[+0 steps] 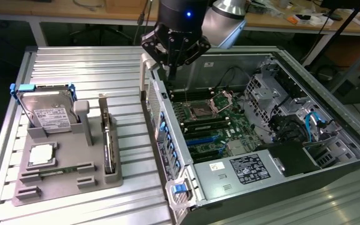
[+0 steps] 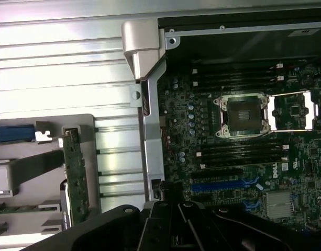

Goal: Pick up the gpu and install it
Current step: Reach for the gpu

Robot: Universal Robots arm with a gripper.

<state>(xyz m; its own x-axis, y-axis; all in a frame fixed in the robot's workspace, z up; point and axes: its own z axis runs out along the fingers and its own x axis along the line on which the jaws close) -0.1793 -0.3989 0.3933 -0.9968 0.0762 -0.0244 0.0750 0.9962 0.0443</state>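
Gripper [image 1: 171, 71] fingers together, empty, over the computer case [image 1: 157, 107] rim. Graphics card [image 1: 108, 137] stands on edge in the gray holder [image 1: 61, 182], well apart. You do best to spread the fingers and square them across its top edge.

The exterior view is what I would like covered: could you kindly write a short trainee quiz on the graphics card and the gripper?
1. True or false: the green graphics card with silver bracket stands on edge in the grey holder tray.
2. The black gripper is: A open; B shut on the card; C shut and empty.
3. Fill in: the silver hard drive in its blue frame sits on the card's exterior-view ____ side.
Key: 1 true; 2 C; 3 left.
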